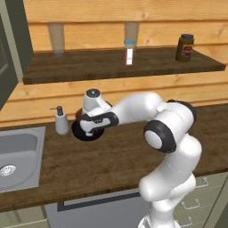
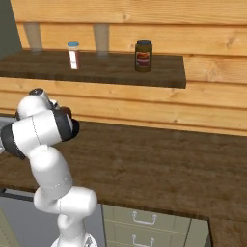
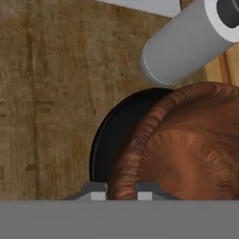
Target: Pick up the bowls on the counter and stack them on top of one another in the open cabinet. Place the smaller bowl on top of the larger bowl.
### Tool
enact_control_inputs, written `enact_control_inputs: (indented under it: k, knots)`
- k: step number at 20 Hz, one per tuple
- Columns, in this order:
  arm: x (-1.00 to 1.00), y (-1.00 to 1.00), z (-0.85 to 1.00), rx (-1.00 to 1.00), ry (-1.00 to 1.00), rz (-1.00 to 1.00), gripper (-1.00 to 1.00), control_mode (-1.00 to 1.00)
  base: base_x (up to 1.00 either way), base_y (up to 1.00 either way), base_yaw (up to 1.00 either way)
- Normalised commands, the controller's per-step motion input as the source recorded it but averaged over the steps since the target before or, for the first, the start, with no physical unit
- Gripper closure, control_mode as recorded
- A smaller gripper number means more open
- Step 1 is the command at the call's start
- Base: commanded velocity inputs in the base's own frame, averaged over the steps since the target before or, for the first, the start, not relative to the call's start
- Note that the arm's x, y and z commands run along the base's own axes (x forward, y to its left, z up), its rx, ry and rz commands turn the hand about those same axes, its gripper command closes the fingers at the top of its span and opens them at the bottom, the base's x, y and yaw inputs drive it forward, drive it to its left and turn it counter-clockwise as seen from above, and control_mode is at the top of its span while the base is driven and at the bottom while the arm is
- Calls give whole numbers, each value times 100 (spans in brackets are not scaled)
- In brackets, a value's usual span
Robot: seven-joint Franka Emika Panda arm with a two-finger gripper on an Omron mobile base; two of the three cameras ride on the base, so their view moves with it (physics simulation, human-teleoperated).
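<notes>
Dark wood-grain table (image 1: 111, 156) runs beneath a plank wall, and we have our gripper (image 3: 121, 190) down on the reddish-brown bowl, over the black bowl (image 1: 80, 132) that sits on it, just beside the soap dispenser (image 1: 61, 121) and a little way from the steel sink (image 1: 18, 156). From the hand view, one fingertip (image 3: 95, 191) sits outside the reddish-brown bowl's wall and the other inside it, so we straddle the rim; the fingers are apart, with the rim between them, and we cannot tell whether they already press on it.

Our worries from here, as we judge them:

- The grasp is on a thin, curved, glossy rim. If we close off-centre or too shallow, the bowl could slip or pivot as we lift, and swing down.
- The soap dispenser stands very close to the bowl. A tilt or sideways drag during the lift could knock it over toward the sink.
- The wall shelf (image 1: 124, 64) with its small white jar (image 1: 129, 51) and dark jar (image 1: 185, 47) hangs right above. A lift that goes too high near the wall could strike its underside.
- A rim grip leaves the bowl hanging on one side, so setting it flat in the cabinet could be awkward.
</notes>
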Motion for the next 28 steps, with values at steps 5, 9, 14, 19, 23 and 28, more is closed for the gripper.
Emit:
enact_control_inputs:
  k: [5, 9, 14, 19, 23, 28]
  knots:
    - [58, 19, -34, -4, 1, 0, 100, -100, 0, 0, 0]
    - [54, 13, -21, 0, -1, 0, -100, -100, 0, 0, 0]
    - [23, 2, 1, 0, 0, -3, -100, -100, 0, 0, 0]
    - [-23, 3, 71, 0, -7, -7, -100, -100, 0, 0, 0]
    - [-45, 17, 37, 0, 2, -5, -100, -100, 0, 0, 0]
    - [0, 28, -42, -10, 21, 0, -100, -100, 0, 0, 0]
